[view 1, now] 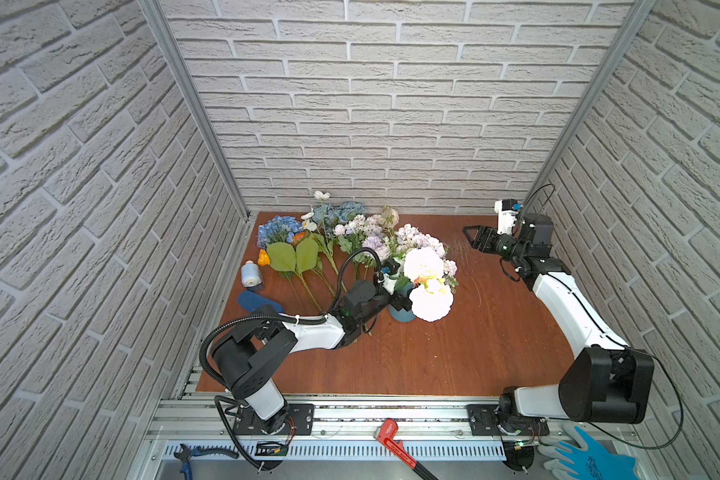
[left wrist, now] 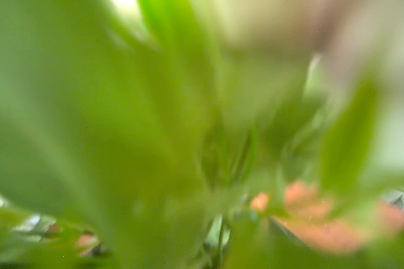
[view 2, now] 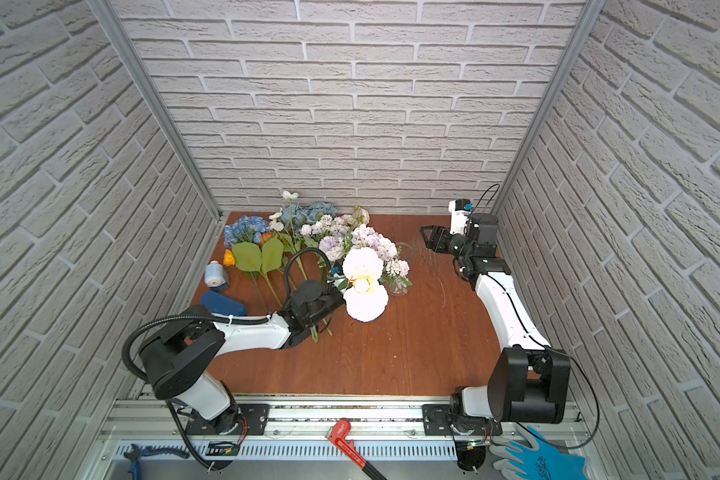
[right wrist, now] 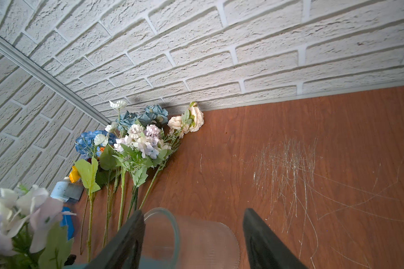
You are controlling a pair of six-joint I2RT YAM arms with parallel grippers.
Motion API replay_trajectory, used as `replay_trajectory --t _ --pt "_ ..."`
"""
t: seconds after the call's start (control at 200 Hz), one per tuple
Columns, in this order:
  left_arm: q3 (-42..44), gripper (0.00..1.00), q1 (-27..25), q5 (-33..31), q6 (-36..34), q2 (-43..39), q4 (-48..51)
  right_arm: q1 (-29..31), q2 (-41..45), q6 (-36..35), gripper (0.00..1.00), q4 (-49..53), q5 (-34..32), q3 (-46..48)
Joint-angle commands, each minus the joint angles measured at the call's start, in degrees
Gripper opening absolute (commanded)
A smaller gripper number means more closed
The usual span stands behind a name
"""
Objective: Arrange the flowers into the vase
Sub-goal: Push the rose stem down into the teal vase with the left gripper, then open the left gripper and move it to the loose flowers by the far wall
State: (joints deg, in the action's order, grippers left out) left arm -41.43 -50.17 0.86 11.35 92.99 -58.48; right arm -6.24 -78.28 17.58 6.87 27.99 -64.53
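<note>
A blue vase point(view 1: 402, 313) stands mid-table with big white blooms point(view 1: 424, 266) and lilac clusters point(view 1: 422, 242) in it. More flowers lie in a row at the back left: a blue hydrangea point(view 1: 279, 230), dusty-blue roses point(right wrist: 149, 115) and cream roses point(right wrist: 187, 121). My left gripper point(view 1: 398, 297) is at the vase's mouth among the leaves, which hide its fingers. The left wrist view is a green blur. My right gripper point(right wrist: 193, 210) is open at the back right point(view 1: 469, 237). A clear ribbed glass point(right wrist: 196, 240) lies on its side on the table, well below and beyond its fingers.
A pale blue bottle point(view 1: 251, 274) lies on its side near the left edge, with a flat blue pad point(view 1: 254, 301) in front of it. Brick walls close three sides. On the front rail lie a red wrench point(view 1: 395, 440), pliers point(view 1: 188, 455) and blue gloves point(view 1: 587, 457).
</note>
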Motion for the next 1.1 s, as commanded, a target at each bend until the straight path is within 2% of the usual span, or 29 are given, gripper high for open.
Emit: replay_trajectory --t 0.0,0.175,0.37,0.49,0.85,1.095 --pt "-2.42 0.98 -0.19 0.49 0.18 -2.74 -6.19 0.27 2.55 0.77 0.7 0.52 -0.36 -0.84" --pt "-1.84 0.98 -0.23 1.33 1.22 -6.21 -0.46 0.26 4.56 1.99 0.7 1.12 0.49 -2.06" --pt "-0.69 0.98 -0.01 1.91 0.46 -12.12 11.88 0.44 7.5 2.71 0.71 2.25 -0.04 -3.72" --pt "1.83 0.98 0.04 1.67 1.97 -15.03 16.26 0.92 8.59 2.81 0.7 3.46 0.05 -5.21" --pt "5.71 0.98 1.02 -7.59 3.3 -25.72 32.33 3.36 10.55 2.02 0.7 5.52 -0.74 -6.47" --pt "8.38 0.98 7.15 -16.58 6.23 -32.36 40.8 4.32 11.05 0.81 0.7 7.47 -1.27 -7.62"
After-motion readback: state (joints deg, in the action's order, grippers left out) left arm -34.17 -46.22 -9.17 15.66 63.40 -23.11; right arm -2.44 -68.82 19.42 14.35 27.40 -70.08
